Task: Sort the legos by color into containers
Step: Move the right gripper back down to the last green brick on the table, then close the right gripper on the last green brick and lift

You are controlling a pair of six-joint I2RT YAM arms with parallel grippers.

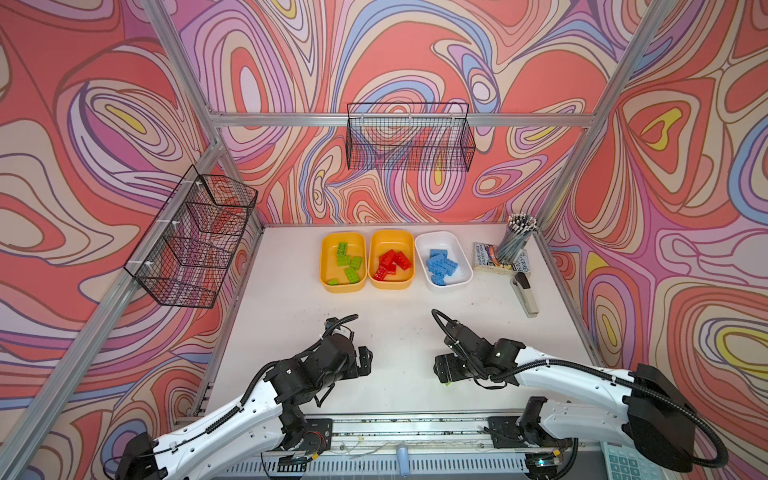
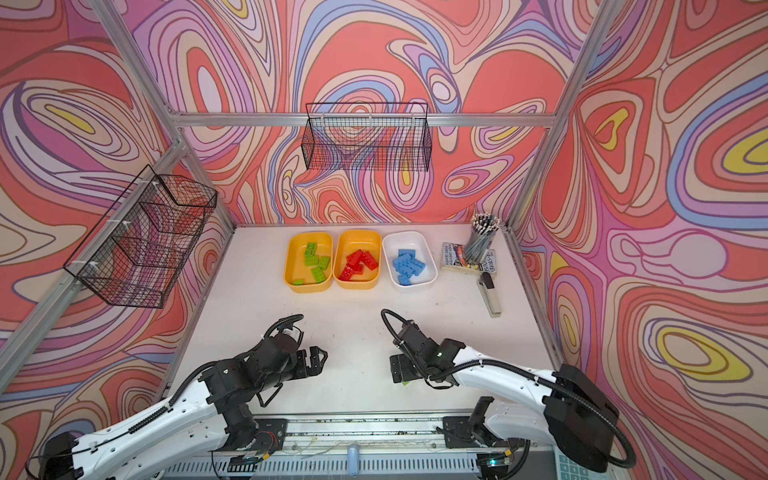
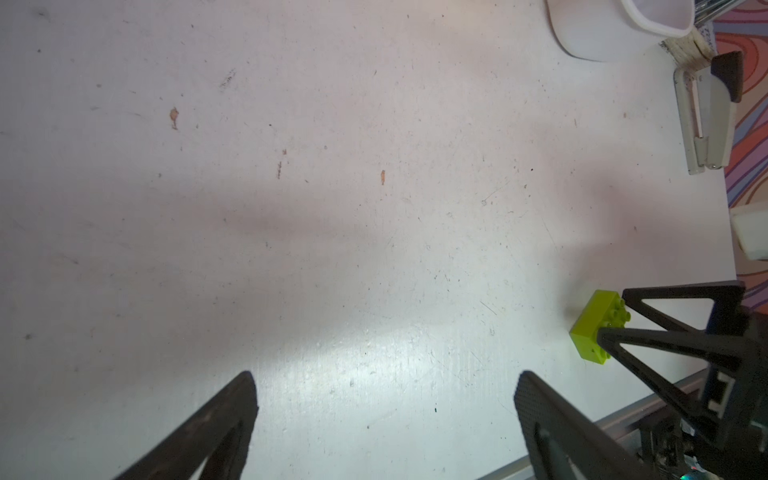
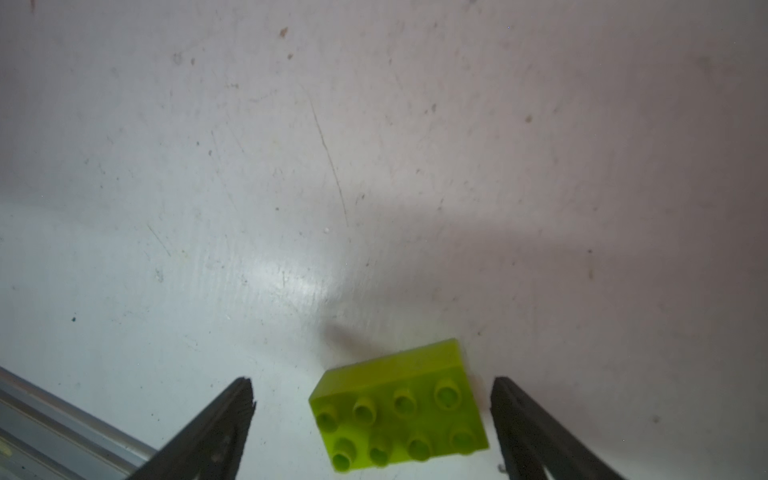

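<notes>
Care is called for with the only brick seen outside the tubs: a green brick (image 4: 399, 409) lies on the tabletop (image 4: 291, 166) near the front edge, well apart from the tubs. It sits between the right jaws, which are spread wide and not touching it. The brick is skewed and nearer one jaw, so a small turn and sideways shift are advised before closing, lest it be pushed or spun. Its smooth ends are judged the best surfaces to clamp. Once gripped, it should be lifted clear and carried to the yellow tub (image 1: 343, 289) where the other green bricks (image 1: 351, 266) are gathered. The left jaws are spread wide over bare tabletop, with nothing held.
</notes>
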